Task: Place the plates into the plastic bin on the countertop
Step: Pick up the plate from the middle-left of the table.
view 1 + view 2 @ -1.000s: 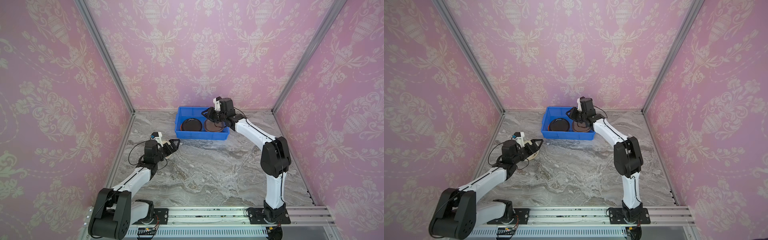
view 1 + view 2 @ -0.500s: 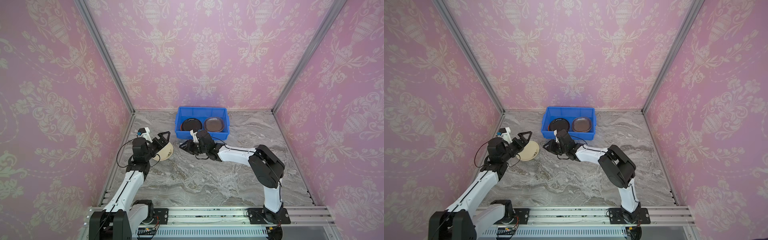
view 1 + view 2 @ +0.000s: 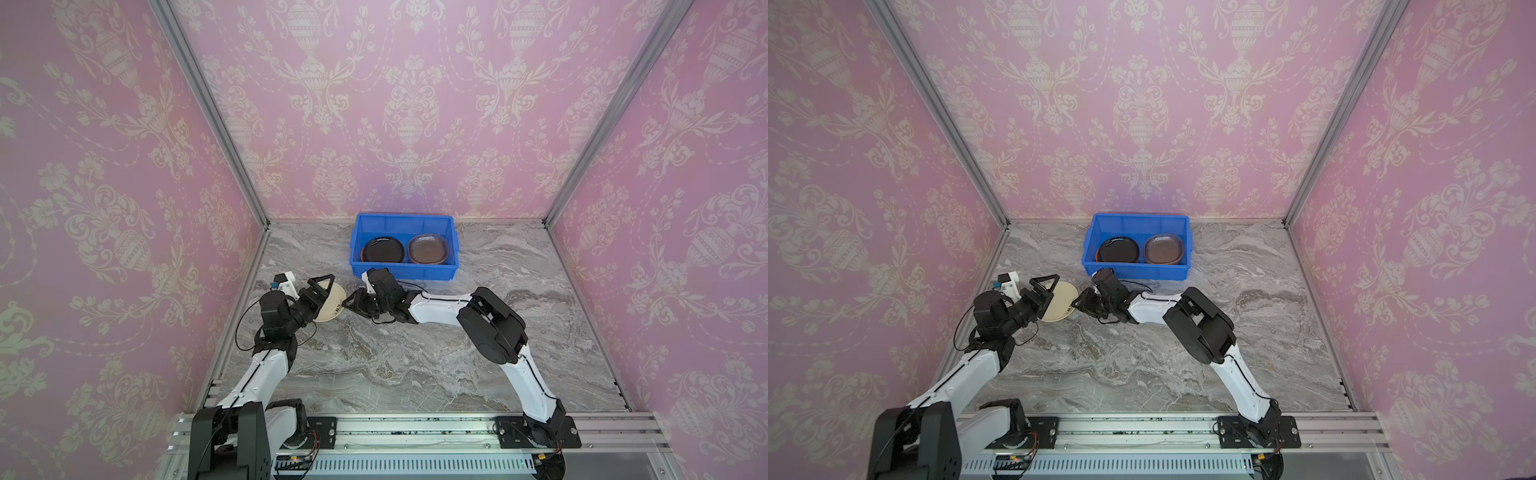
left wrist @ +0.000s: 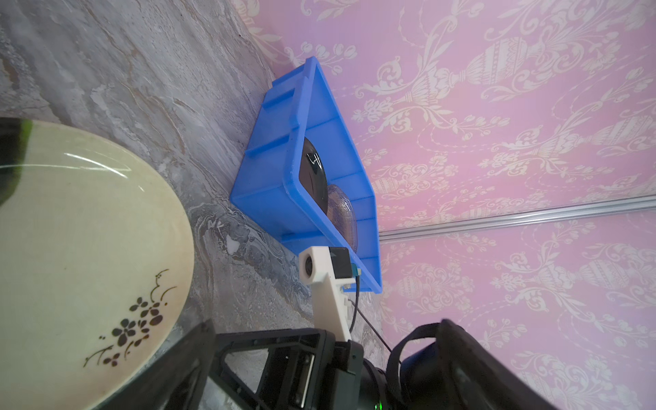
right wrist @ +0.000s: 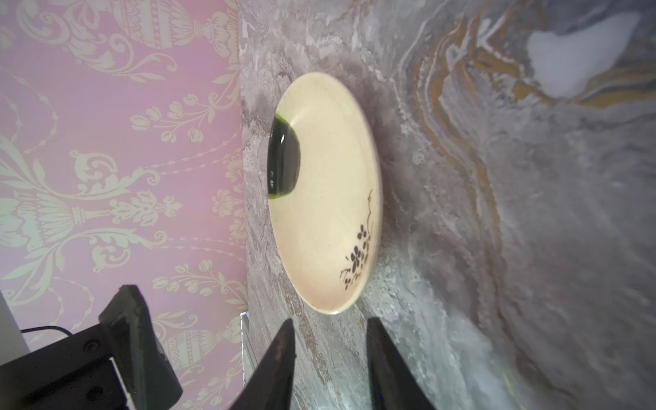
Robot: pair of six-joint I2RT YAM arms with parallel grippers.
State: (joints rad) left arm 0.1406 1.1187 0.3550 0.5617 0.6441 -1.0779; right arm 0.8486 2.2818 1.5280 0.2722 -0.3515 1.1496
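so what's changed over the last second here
The right gripper left the plastic bin and swung over to the cream plate, jaws empty. The left gripper, open, shifted slightly aside, uncovering that plate. Bin, black plate and translucent plate stayed put.

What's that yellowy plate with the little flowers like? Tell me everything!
The cream plate is round, shallow and shiny, like glazed ceramic. A dark flower sprig sits near one edge, a dark green patch on the opposite rim. It lies flat on the marble countertop, outside the blue bin. The right gripper points at its edge without touching; the open left gripper is close.
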